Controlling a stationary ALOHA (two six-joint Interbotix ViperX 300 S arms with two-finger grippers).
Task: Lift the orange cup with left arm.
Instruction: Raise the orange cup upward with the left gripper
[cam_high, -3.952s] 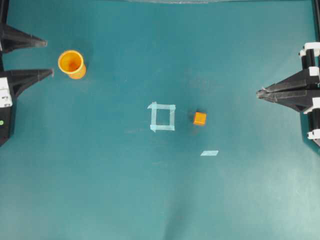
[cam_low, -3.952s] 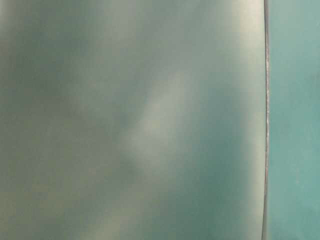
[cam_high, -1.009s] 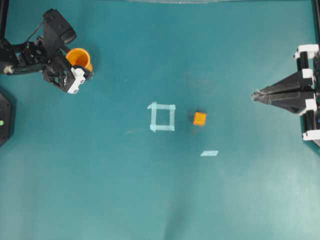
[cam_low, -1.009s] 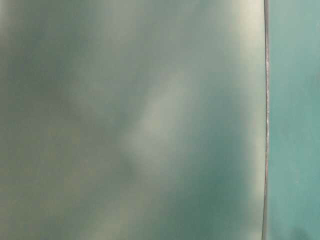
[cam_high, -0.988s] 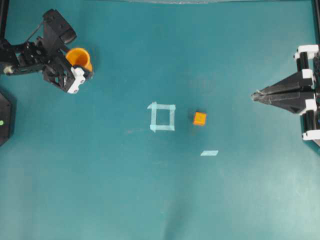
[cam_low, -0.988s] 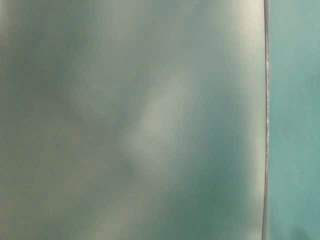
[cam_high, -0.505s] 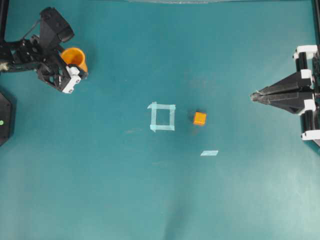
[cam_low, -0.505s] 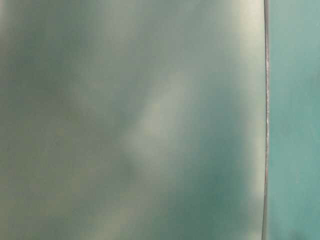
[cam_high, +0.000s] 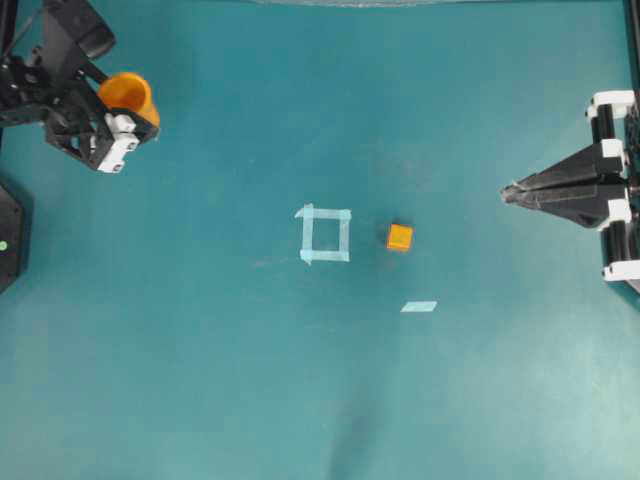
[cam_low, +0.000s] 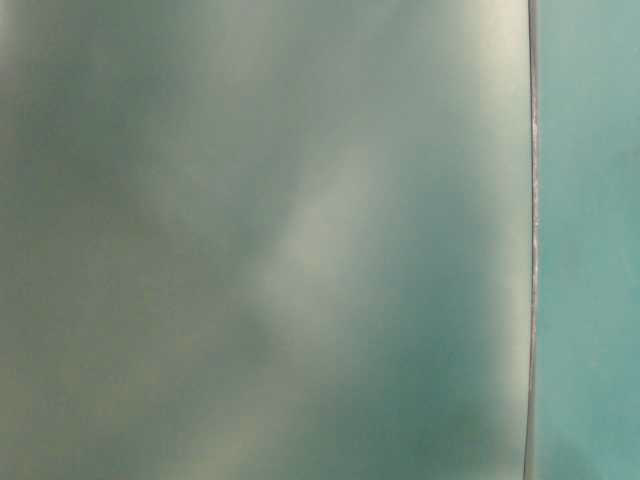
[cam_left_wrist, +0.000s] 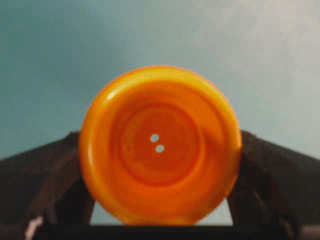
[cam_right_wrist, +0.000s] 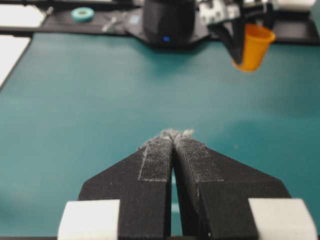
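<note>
Overhead: cup (cam_high: 126, 96) top left, gripped by left gripper (cam_high: 118, 108), tilted, mouth toward arm. Right gripper (cam_high: 510, 192) pinched closed at right edge. Cube (cam_high: 399, 237) beside tape square (cam_high: 325, 234).
Left wrist: cup (cam_left_wrist: 160, 145) mouth faces camera, fingers (cam_left_wrist: 260, 165) clamping both sides.
Right wrist: cup (cam_right_wrist: 253, 46) clear of mat (cam_right_wrist: 100, 100), tapering downward, axis tilted; gripper (cam_right_wrist: 172, 135) tips together.
</note>
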